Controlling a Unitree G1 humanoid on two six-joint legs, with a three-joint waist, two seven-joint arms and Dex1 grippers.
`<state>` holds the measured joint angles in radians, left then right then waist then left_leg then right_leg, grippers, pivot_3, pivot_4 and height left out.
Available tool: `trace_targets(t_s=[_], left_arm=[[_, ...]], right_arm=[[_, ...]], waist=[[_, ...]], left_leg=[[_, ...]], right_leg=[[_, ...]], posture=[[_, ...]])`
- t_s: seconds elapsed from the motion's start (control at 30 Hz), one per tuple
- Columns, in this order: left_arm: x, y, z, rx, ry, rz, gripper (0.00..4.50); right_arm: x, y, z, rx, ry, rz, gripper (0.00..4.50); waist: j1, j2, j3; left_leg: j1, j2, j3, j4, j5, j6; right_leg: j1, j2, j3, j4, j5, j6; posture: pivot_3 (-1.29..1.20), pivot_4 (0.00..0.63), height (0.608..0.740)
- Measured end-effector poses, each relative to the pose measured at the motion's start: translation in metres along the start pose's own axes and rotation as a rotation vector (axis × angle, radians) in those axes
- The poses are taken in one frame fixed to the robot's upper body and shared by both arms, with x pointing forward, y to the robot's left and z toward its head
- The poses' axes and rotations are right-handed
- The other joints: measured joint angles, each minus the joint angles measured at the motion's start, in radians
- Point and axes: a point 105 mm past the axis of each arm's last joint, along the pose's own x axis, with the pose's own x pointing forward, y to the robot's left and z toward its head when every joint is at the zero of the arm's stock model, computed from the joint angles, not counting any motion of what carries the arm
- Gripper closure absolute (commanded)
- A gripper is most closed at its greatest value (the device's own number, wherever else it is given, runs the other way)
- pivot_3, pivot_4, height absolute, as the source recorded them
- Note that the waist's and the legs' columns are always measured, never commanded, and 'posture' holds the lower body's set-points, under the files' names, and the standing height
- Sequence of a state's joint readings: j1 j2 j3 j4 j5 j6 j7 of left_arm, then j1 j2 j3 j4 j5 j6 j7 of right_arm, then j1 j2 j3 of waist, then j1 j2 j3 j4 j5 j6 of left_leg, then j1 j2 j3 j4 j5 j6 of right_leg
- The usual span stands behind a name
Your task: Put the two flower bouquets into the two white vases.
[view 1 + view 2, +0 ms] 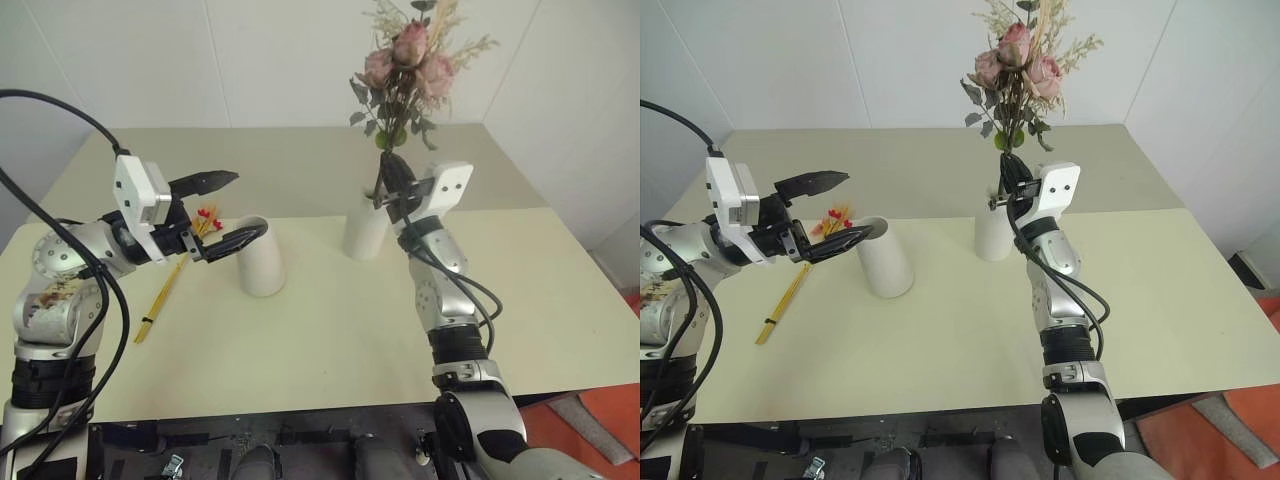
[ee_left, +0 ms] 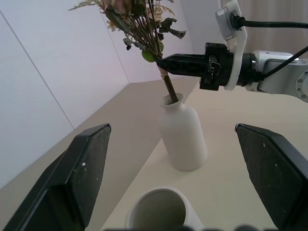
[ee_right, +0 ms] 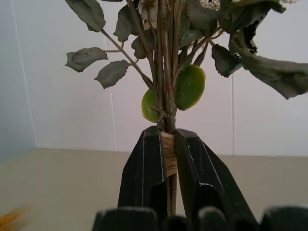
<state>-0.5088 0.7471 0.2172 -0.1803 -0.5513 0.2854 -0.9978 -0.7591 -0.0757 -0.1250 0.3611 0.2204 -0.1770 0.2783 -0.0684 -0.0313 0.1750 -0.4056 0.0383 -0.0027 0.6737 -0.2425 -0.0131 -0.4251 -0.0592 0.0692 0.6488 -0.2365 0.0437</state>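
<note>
Table: I see a broad matte cream tabletop (image 1: 330, 340), smooth and flat, set against white walls.
Rose bouquet: a bunch of dusty pink roses with cream dried sprigs and dull green serrated leaves (image 1: 405, 65) stands upright, its thin woody stems bound with a band of pale straw-coloured twine, the stem ends entering the mouth of the narrow-necked vase.
Narrow-necked vase: a matte white ceramic bottle-shaped vase (image 2: 183, 139), rounded at the shoulder, stands upright on the table near its middle.
Right gripper: my right gripper (image 3: 168, 154), two tapered black fingers, is clenched on the rose bouquet at the twine band, just above the vase's mouth.
Wide vase: a matte white ceramic tapered cylinder with a wide round mouth (image 1: 885, 262) stands to the left of the bottle-shaped one, apart from it.
Left gripper: my left gripper (image 1: 228, 212) hangs released, jaws spread wide, just beside the wide vase's rim; one finger lies close to that rim.
Straw bunch: a slim bunch of yellow straw stalks tipped with small red-pink blooms (image 1: 168, 290) lies flat on the table, left of the wide vase.
</note>
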Motion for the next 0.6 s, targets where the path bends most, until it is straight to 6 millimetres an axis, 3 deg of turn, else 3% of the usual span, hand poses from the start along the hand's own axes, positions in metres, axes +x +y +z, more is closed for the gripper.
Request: trace_targets(t_s=[0.3,0.47,0.6], left_arm=[[0.0,0.0,0.0,0.0,-0.001,-0.007,0.0],[-0.003,0.003,0.002,-0.002,-0.007,0.014,0.0],[-0.024,0.013,0.002,-0.01,0.05,0.108,0.0]], right_arm=[[-0.021,0.007,0.003,-0.014,-0.027,0.029,0.18],[-0.043,0.01,0.008,-0.037,-0.014,0.084,0.02],[-0.068,-0.001,0.0,-0.083,0.129,0.145,0.02]], waist=[[0.002,0.0,0.0],[0.004,0.0,0.0],[0.002,0.0,0.0]], left_leg=[[0.0,0.0,0.0,0.0,0.0,0.0],[0.0,0.0,0.0,0.0,0.0,0.0],[0.0,0.0,0.0,0.0,0.0,0.0]], right_leg=[[0.0,0.0,0.0,0.0,0.0,0.0],[0.0,0.0,0.0,-0.001,0.0,0.0],[0.0,0.0,0.0,-0.001,0.0,0.0]], posture=[[0.0,0.15,0.74],[0.0,0.15,0.74],[0.0,0.15,0.74]])
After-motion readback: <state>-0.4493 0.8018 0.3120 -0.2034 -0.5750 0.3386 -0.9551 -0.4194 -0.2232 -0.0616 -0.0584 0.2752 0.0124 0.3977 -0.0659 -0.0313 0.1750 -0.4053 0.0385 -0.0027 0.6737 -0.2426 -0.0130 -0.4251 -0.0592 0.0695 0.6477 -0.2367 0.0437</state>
